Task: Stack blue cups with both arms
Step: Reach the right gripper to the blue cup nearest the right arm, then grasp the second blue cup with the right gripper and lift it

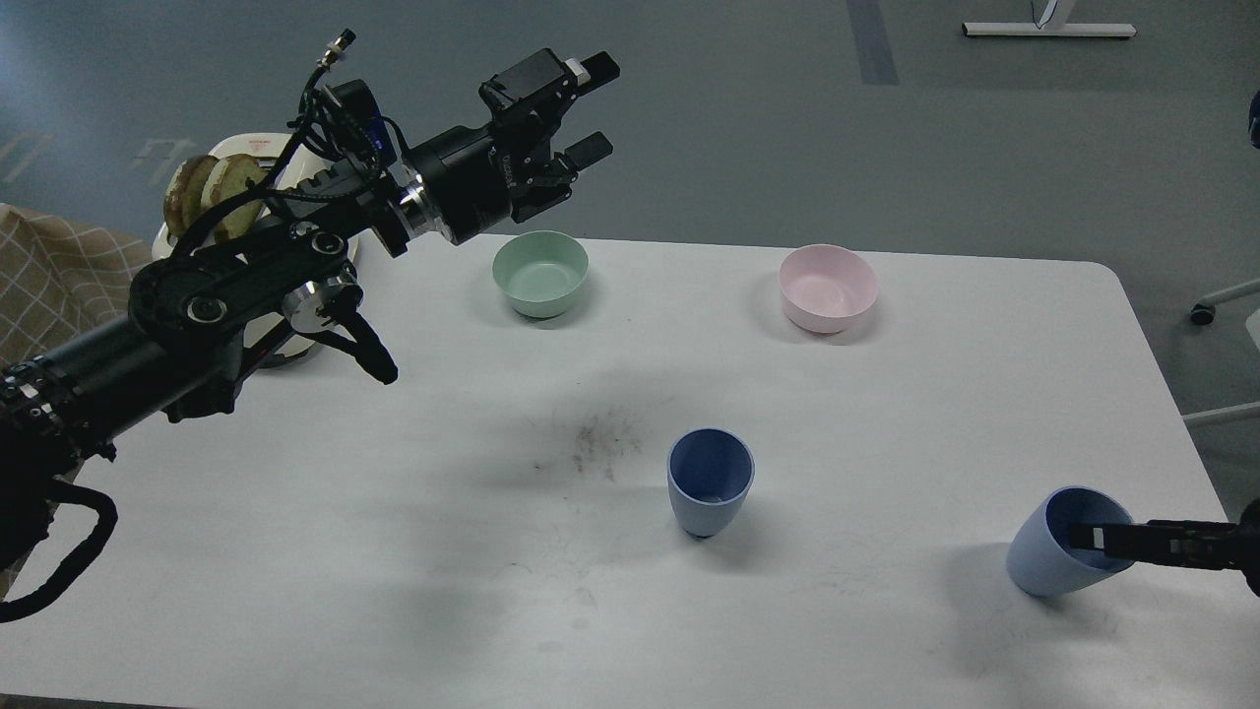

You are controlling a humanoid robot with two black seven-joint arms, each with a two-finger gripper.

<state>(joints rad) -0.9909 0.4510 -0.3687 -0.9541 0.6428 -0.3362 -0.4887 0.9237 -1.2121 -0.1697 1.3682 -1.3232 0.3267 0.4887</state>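
left gripper point(581, 108) is up in the air past the table's point(394, 512) far edge, fingers spread apart, nothing in it. just below it in the picture sits a mint-green bowl point(540, 273), then a pink bowl point(827, 287). one blue cup point(710, 482) stands upright mid-table. the other blue cup point(1065, 542) is tilted near the right edge, right gripper point(1102, 537) clamped on its rim.

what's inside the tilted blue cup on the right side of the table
A finger of the right gripper reaches into the tilted blue cup. The cup's bottom behind it is hidden.
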